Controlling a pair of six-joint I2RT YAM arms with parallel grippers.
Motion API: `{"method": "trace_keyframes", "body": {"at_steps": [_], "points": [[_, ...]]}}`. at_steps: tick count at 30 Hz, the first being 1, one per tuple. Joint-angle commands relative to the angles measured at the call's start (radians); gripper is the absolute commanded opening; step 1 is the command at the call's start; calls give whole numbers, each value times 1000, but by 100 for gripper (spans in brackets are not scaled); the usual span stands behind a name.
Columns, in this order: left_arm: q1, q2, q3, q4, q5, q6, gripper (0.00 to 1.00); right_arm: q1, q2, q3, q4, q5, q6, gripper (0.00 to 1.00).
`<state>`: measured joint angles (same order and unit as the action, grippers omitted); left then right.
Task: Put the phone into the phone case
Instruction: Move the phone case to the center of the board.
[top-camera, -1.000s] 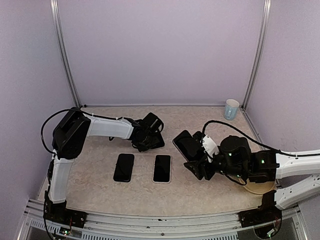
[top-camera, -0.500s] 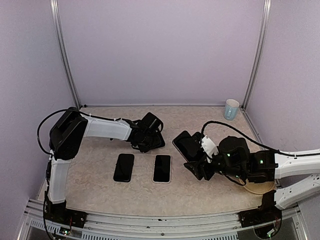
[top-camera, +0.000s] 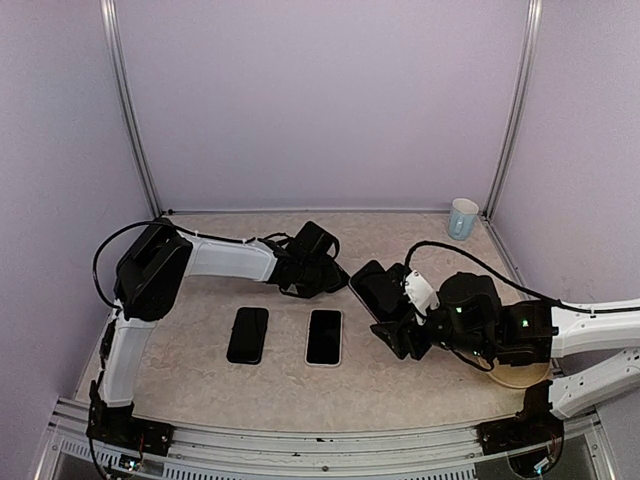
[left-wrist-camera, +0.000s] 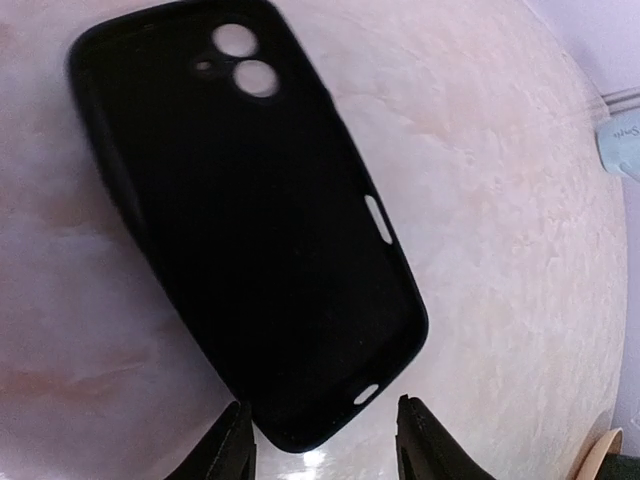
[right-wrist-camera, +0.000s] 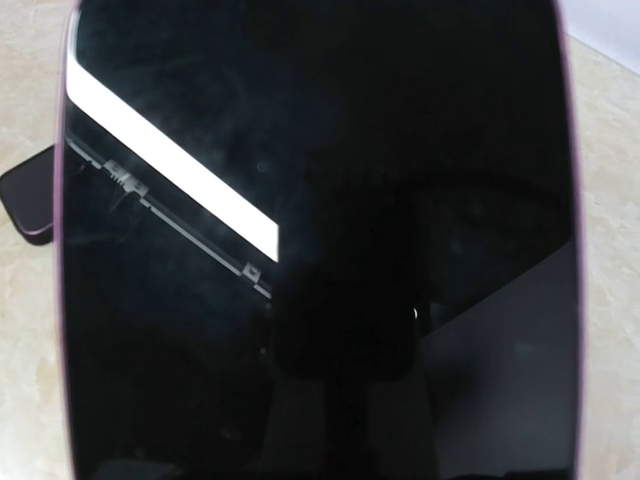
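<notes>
The black phone case (left-wrist-camera: 250, 240) lies open side up on the table, camera holes at its far end. My left gripper (left-wrist-camera: 325, 440) is open, its fingers on either side of the case's near end. In the top view the left gripper (top-camera: 328, 280) covers most of the case. My right gripper (top-camera: 392, 318) is shut on the phone (top-camera: 374, 289) and holds it tilted above the table, just right of the left gripper. The phone's dark glossy screen (right-wrist-camera: 320, 200) fills the right wrist view and hides the right fingers.
Two dark phone-shaped slabs lie near the front: one black (top-camera: 248, 334), one with a pale rim (top-camera: 323, 336). A pale blue mug (top-camera: 462, 218) stands at the back right. A tan plate (top-camera: 520, 376) lies under the right arm. A dark corner (right-wrist-camera: 25, 195) shows beside the phone.
My left gripper has moved right, closer to the held phone. The right gripper and the phone have hardly moved.
</notes>
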<state>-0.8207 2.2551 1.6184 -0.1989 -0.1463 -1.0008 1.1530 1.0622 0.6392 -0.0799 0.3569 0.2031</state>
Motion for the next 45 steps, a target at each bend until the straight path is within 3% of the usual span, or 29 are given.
{"method": "trace_keyframes", "body": {"at_steps": [1, 5, 10, 19, 30, 36, 45], "points": [[-19, 69, 86, 90, 78, 86, 48, -7, -44, 6, 18, 35, 3, 31], [-25, 60, 82, 128, 102, 107, 49, -7, -48, 8, -5, 66, 17, 31], [-21, -52, -29, 191, 89, 102, 50, -11, -65, 12, -17, 98, 16, 31], [110, -160, -83, 247, 108, 204, 65, -83, -39, 49, -43, 78, 13, 30], [238, -52, 28, 266, 215, 381, 77, -187, 78, 112, -42, -10, -14, 31], [271, 59, 162, 240, 282, 459, 78, -214, 120, 132, -35, -44, -30, 30], [296, 193, 269, 209, 370, 462, 78, -223, 132, 133, -37, -55, -39, 31]]}}
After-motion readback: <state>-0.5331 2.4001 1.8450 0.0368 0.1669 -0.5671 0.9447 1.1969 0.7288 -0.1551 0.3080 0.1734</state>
